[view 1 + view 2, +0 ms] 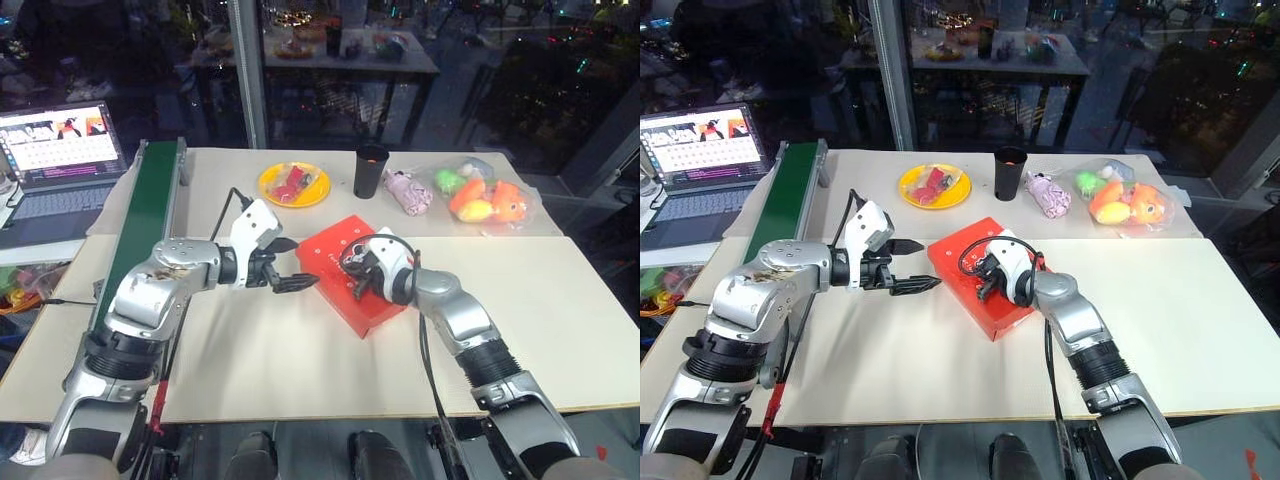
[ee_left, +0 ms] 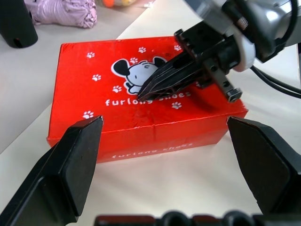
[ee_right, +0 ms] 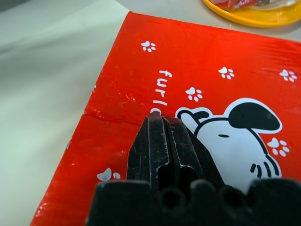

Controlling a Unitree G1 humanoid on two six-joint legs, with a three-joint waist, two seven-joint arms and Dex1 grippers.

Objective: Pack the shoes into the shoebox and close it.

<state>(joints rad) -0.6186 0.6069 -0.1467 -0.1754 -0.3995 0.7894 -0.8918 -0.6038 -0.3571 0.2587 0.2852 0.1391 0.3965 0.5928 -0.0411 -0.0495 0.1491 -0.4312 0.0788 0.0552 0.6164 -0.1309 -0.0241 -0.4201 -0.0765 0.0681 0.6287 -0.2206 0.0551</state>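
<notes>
The red-orange shoebox [image 1: 335, 300] lies closed on the white table, its lid with the white cartoon print facing up [image 2: 117, 94]. My right gripper [image 1: 356, 270] is shut, and its joined fingertips [image 3: 157, 117] rest on the lid beside the print. My left gripper [image 1: 295, 265] is open and level at the box's left end, and its two fingers [image 2: 70, 165] stand apart from the cardboard on either side. The shoes are out of view.
Behind the box stand a yellow plate [image 1: 293, 185] with red items, a black cup [image 1: 370, 170], a pink plush toy [image 1: 408, 192] and a clear bag of colourful toys [image 1: 485, 200]. A green board [image 1: 140, 220] and a laptop [image 1: 60, 150] are on the left.
</notes>
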